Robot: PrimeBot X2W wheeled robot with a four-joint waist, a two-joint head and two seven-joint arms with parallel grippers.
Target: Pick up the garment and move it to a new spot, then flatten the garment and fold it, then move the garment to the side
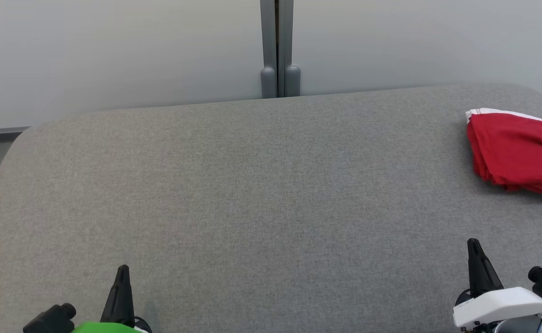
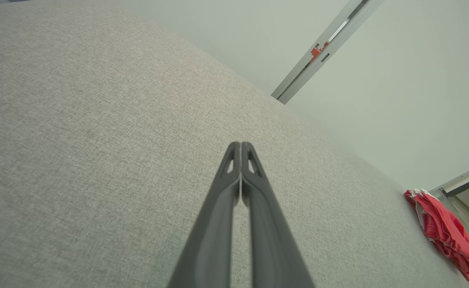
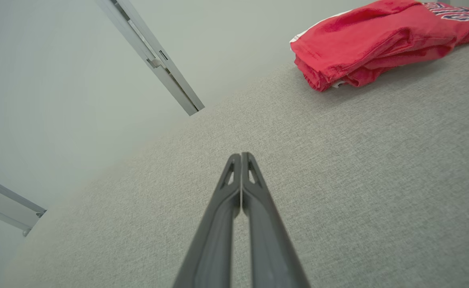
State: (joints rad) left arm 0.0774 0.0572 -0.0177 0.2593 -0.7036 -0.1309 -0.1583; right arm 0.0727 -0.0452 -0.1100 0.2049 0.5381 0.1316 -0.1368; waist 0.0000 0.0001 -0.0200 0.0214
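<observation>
Folded red garment (image 1: 516, 152) on grey worktop (image 1: 252, 185), well ahead of right tool (image 1: 473, 245), right tool and left tool (image 1: 123, 273) clenched, empty

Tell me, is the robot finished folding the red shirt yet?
It looks just about finished. Done: the red garment lies folded in a stack at the far right of the grey table, off to the side. In hand: nothing; the left gripper and right gripper sit near the front edge, jaws shut and empty. Left: probably nothing, unless the fold needs tidying.
</observation>
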